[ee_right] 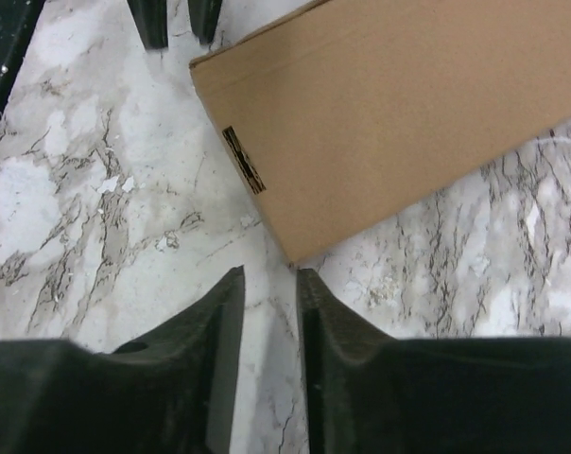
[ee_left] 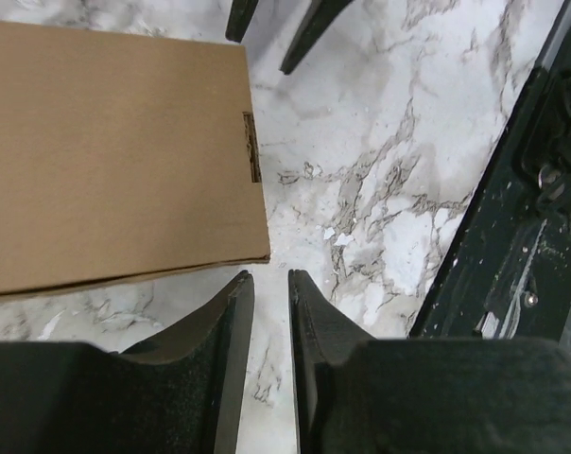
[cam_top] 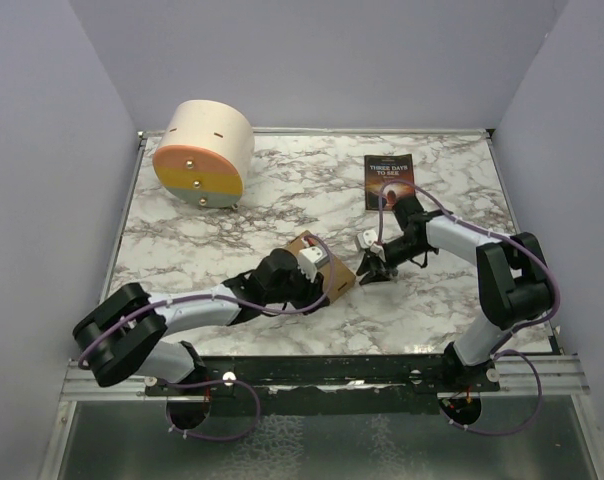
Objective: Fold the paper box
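Presently, left to right: left gripper (ee_left: 270, 284), jaws nearly together on nothing, just near of the paper box (cam_top: 320, 268); box at mid-surface (cam_top: 232, 215), closed brown rectangle, seemingly formed already; right gripper (ee_right: 269, 281), jaws likewise almost together, empty, beside the box's right corner. Little folding apparently remains.

- A robotics lab test cell: plain lavender partition walls (cam_top: 52, 120) box in a marble-patterned tabletop (cam_top: 282, 200).
- Two cabled arms stand bolted to a black metal rail (cam_top: 332, 375) at its near edge.
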{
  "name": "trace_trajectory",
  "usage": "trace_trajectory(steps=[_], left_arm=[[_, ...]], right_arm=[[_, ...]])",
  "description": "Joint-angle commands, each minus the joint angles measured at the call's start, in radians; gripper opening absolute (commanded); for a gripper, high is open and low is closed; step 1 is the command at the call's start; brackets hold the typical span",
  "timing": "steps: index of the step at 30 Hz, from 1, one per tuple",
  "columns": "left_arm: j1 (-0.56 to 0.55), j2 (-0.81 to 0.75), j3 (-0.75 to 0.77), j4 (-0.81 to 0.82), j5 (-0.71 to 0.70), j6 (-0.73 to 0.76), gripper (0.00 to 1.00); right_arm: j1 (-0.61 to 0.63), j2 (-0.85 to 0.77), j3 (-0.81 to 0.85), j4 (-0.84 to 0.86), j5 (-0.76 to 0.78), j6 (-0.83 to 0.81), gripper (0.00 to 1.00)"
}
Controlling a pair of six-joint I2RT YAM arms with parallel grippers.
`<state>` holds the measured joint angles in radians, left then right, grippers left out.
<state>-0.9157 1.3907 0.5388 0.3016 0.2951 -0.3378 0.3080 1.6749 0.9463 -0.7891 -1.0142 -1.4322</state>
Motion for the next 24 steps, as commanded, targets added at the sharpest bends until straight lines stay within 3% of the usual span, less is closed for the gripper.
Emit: trace_trajectory(steps=[1, 5, 7, 12, 14, 19, 24], left_arm=[[0.028, -0.144, -0.075, 0.073, -0.038, -0.005, 0.26], [0.055, -0.246, -0.142, 0.073, -0.065, -0.033, 0.31], [0.067, -0.291, -0.165, 0.074, -0.108, -0.057, 0.41], [0.097, -0.402, -0.229, 0.147, -0.273, -0.179, 0.78], [0.115, -0.428, -0.248, 0.189, -0.305, -0.234, 0.87], [0.167, -0.407, -0.273, 0.328, -0.287, -0.411, 0.92], [0.190, -0.334, -0.281, 0.396, -0.269, -0.528, 0.92]], right_arm=[[-0.070, -0.052, 0.015, -0.020, -0.051, 0.044, 0.34], [-0.100, -0.085, 0.028, -0.013, -0.111, 0.117, 0.45], [-0.102, -0.090, 0.038, -0.005, -0.164, 0.188, 0.48], [-0.102, -0.080, 0.070, 0.225, -0.202, 0.765, 0.51], [-0.103, -0.053, 0.088, 0.273, -0.231, 0.890, 0.53], [-0.101, 0.029, 0.057, 0.411, -0.268, 1.136, 0.57], [-0.098, 0.122, 0.077, 0.438, -0.304, 1.216, 0.60]])
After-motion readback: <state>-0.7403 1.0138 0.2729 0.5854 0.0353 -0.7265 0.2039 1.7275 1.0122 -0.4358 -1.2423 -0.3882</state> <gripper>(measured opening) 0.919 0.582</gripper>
